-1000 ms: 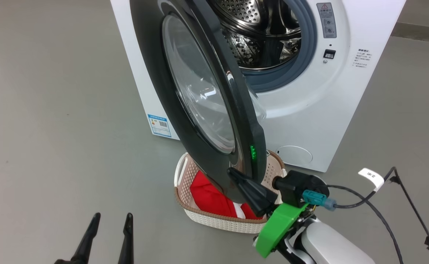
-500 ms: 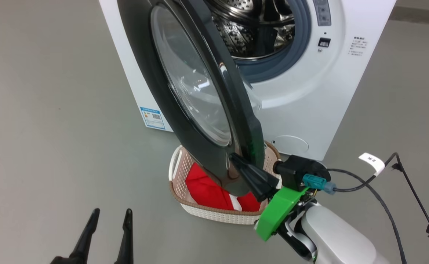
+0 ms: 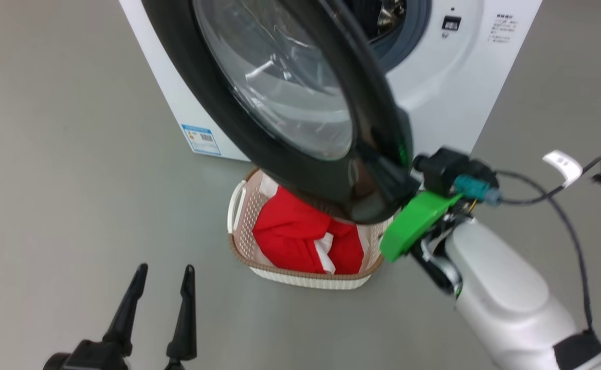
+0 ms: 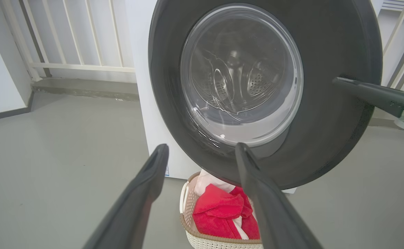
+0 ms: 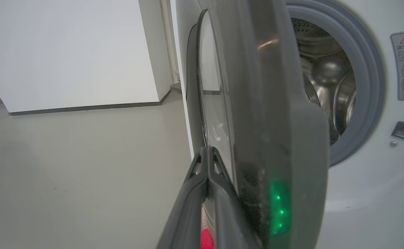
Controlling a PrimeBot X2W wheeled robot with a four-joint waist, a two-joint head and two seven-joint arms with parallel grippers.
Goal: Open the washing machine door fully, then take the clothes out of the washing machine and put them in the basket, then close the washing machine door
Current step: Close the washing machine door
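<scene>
washing machine point(image 3: 434, 103): the part of the drum I can see is bare; washing machine door point(image 3: 218, 103) about half shut, overhanging the basket point(image 3: 310, 280); clothes point(image 3: 295, 236) in the basket; right gripper point(image 5: 207, 152) pinched shut, empty, tips on glossy door rim; risk: tips skid off, door stalls unlatched; left gripper point(image 3: 165, 267) spread wide, empty, low.

Washing machine point(image 3: 434, 103) across top of head frame. The washing machine door point(image 3: 279, 77) stands ajar before it, covering upper centre. Basket point(image 3: 243, 216) on floor point(image 3: 48, 154) at mid-frame, just before the machine and under the door's lower edge, clothes point(image 3: 300, 236) in it. Left gripper point(image 3: 166, 267) at lower left, well apart from basket; right gripper point(image 4: 338, 82) at right of left wrist frame, tip against door's rim.
</scene>
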